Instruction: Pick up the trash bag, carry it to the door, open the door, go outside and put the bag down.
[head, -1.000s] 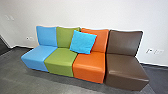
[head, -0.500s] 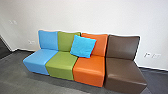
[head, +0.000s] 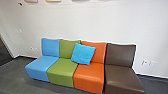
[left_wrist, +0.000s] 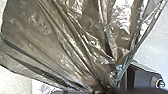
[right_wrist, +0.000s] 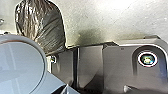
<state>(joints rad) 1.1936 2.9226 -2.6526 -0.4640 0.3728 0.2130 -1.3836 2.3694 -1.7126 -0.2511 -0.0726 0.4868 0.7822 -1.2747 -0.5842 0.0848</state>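
Note:
The trash bag (left_wrist: 75, 42), dark, shiny and translucent, looms large in the left wrist view. Its folds draw together into a tight bunch at my left gripper (left_wrist: 100, 90), which is shut on it. In the right wrist view the same bag (right_wrist: 41, 27) hangs full and rounded beside the robot's base, above a pale floor. How my right gripper stands cannot be made out.
Four joined seats stand against a white wall (head: 100, 22): a blue seat (head: 38, 67), a green one (head: 62, 72), an orange one (head: 88, 77) and a brown one (head: 122, 78). A light blue cushion (head: 83, 53) leans on the backrests. A dark opening (head: 5, 53) lies at the far left.
The head camera has tilted upward, bringing more of the wall and the lower edges of some coloured items at the top into sight. The seats themselves have not moved.

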